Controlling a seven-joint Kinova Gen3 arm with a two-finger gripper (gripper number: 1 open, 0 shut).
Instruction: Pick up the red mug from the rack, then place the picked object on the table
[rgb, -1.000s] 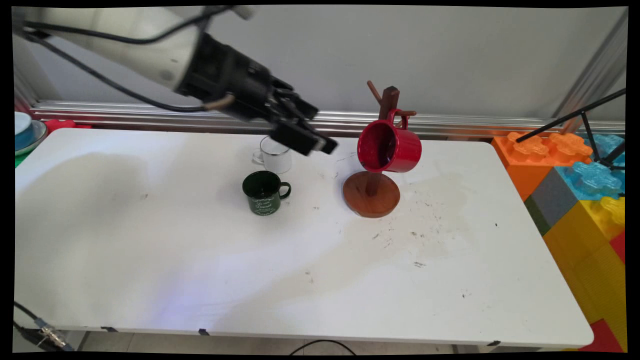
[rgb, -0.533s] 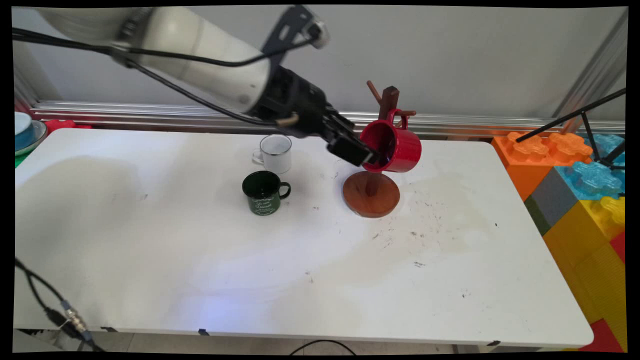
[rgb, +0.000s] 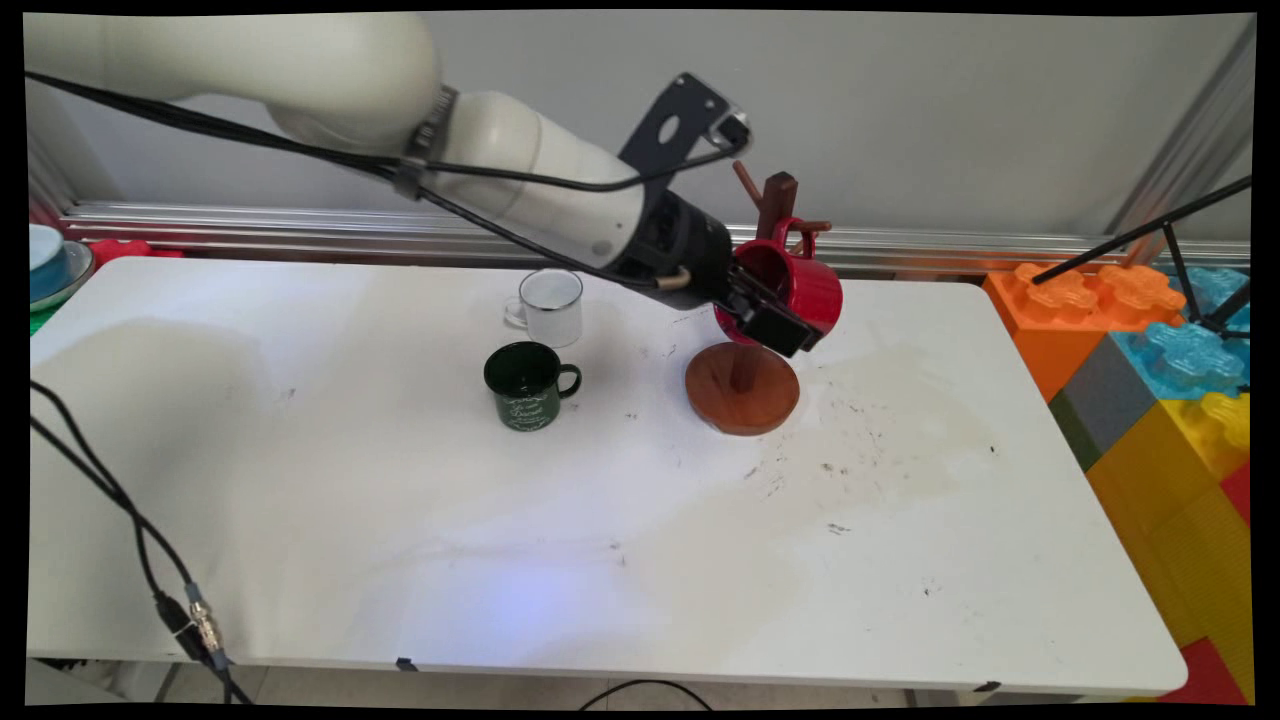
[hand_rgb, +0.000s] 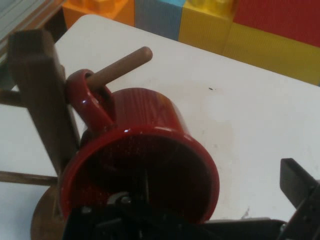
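Observation:
A red mug (rgb: 816, 288) hangs by its handle on a peg of the wooden mug tree (rgb: 742, 392), its mouth facing left toward the arm. My gripper (rgb: 776, 322) is at the mug's mouth and is open. In the hand view the red mug (hand_rgb: 150, 150) fills the centre, and its handle loops over a round peg (hand_rgb: 122, 64). One finger reaches into the mug's mouth, while the other finger (hand_rgb: 299, 192) stands outside the wall on the right. The gripper (hand_rgb: 207, 197) straddles the mug's wall, and I see no squeeze on it. The tree's dark post (hand_rgb: 40, 95) rises on the left.
A dark green mug (rgb: 527, 385) and a white mug (rgb: 551, 307) stand left of the tree. Big coloured blocks (rgb: 1165, 380) line the table's right end. A black tripod leg (rgb: 1140, 235) crosses above them. A plate and bowl (rgb: 48, 265) sit at the far left.
The arm has swung right from above the white mug to the hanging red mug. The gripper now reaches the mug's mouth, with one finger inside. The mug still hangs on its peg.

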